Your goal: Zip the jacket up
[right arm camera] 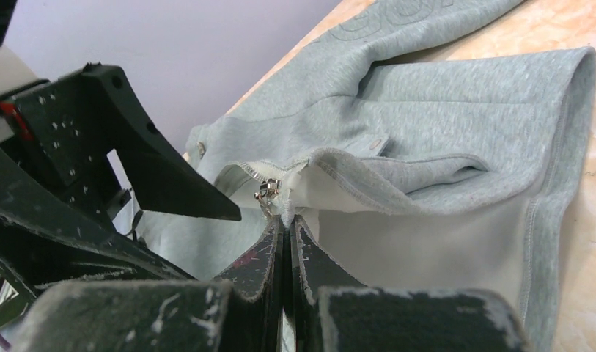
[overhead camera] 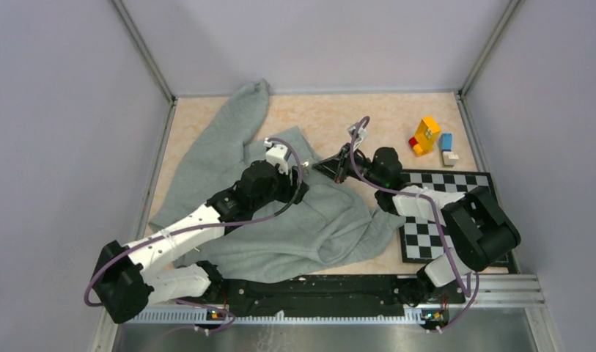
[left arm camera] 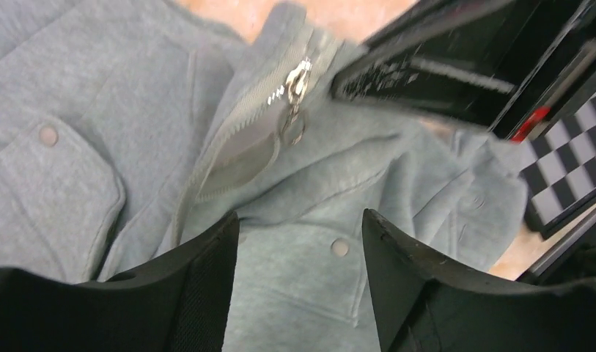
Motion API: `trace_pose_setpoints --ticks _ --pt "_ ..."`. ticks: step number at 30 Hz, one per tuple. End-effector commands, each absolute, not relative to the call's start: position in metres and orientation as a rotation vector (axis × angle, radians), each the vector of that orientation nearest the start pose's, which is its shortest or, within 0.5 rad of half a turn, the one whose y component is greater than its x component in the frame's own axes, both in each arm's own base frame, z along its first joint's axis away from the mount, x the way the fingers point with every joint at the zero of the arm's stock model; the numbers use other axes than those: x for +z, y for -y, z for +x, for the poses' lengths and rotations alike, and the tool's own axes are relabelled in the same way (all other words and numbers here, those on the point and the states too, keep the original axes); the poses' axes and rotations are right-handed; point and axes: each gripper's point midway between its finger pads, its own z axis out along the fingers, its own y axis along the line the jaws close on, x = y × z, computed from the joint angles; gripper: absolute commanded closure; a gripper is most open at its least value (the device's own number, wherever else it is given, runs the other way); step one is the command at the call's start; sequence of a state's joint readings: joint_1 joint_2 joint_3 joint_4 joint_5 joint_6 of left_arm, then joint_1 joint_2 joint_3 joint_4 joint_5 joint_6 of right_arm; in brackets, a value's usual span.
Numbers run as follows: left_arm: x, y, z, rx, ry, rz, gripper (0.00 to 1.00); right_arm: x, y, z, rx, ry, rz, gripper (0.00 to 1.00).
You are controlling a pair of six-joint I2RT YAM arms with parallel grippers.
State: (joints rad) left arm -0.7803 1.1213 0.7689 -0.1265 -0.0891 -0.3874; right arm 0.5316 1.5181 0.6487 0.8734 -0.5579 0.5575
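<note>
The grey jacket [overhead camera: 280,235] lies rumpled across the left half of the table [overhead camera: 397,117]. Above it the left gripper [left arm camera: 298,220] hovers, jaws wide apart and empty. Farther on, the right gripper [right arm camera: 287,220] is closed, pinching the jacket's edge beside the zipper pull [right arm camera: 266,191].

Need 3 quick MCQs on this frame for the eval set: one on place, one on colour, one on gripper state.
1. In the top view, the checkerboard lies where relative to the jacket?
A) to its left
B) to its right
C) on top of it

2. The jacket's inner lining is:
A) white
B) black
C) red

3. The right gripper is:
A) wide open
B) shut on the jacket edge by the zipper slider
C) shut on nothing

Key:
1 B, the board sits at the table's right side, beside the fabric.
2 A, the right wrist view shows white inside.
3 B, its jaws are closed on the fabric edge.
</note>
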Motion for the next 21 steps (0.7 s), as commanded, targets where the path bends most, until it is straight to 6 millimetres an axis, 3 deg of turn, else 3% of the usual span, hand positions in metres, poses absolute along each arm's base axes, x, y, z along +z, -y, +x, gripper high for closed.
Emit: trace_pose_setpoints --ticks 1,12,21 --pt "0.222 0.271 0.28 -0.741 -1.925 0.218 0.36 0.236 -0.31 0.31 1.28 -1.509 -0.482 1.0" --pt "0.219 0.273 0.314 -0.614 -1.895 0.162 0.53 0.241 -0.314 0.308 1.289 -1.497 -0.485 1.0" --pt "0.204 0.27 0.328 -0.52 -1.905 0.141 0.51 0.239 -0.319 0.308 1.271 -1.515 -0.477 1.0"
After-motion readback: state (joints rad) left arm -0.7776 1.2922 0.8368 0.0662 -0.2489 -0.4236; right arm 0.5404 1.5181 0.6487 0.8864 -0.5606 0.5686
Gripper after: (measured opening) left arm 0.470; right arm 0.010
